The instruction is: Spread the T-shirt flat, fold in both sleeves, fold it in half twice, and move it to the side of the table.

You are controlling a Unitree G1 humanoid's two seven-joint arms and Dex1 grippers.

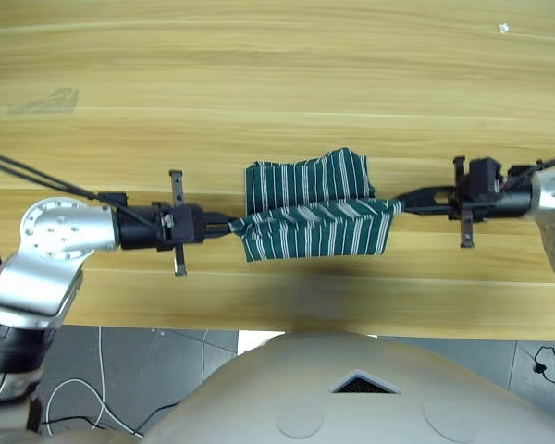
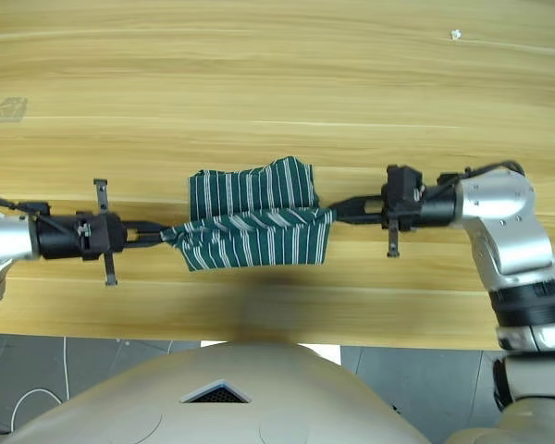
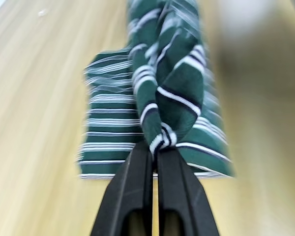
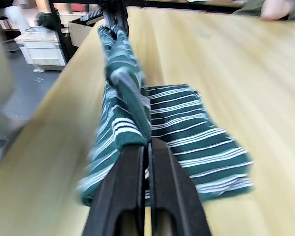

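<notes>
The left gripper point(image 1: 233, 225) lay low over the near part of the wooden surface point(image 1: 259, 74), its fingers pressed together on a bunched corner of the T-shirt point(image 1: 314, 217). The left wrist view showed that pinch closely, the fabric gathered into a knot at the fingertips. The green shirt with white stripes hung stretched between the two grippers, midway across the surface and close to its near edge. Part of it was folded over and lay flat on the wood on the far side of the taut line. The right gripper point(image 1: 398, 205) clamped the opposite end, fingers together on the cloth. A small white speck point(image 1: 504, 28) sat far off toward the right rear.
</notes>
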